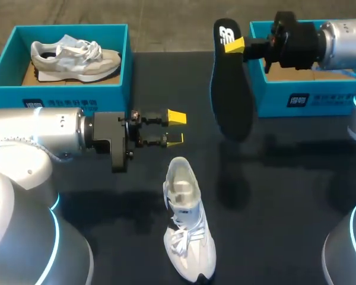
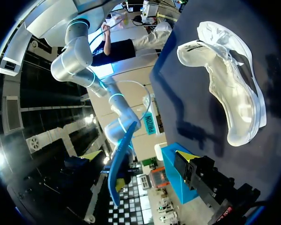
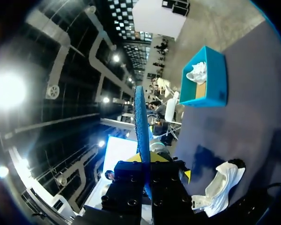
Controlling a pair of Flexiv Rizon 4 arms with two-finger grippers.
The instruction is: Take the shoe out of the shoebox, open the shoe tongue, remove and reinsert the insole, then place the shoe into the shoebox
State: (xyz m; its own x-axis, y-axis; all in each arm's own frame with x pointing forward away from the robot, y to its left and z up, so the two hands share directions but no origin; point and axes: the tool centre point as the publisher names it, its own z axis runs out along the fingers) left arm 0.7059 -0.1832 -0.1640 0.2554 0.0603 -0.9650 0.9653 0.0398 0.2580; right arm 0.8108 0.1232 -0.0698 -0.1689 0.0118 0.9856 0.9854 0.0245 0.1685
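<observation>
Right gripper (image 1: 234, 45) is clamped on the insole (image 1: 230, 95); left gripper (image 1: 176, 129) gapes, empty. Advisable: steady the shoe (image 1: 187, 222), feed toe-end first.

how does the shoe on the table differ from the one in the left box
The loose shoe stands upright on its sole on the table, toe toward the near edge; the boxed shoe sits upright on its sole in the left shoebox, toe to the right. The loose shoe's opening looks pale inside, the boxed shoe's dark. Both are light lace-up sneakers.
</observation>
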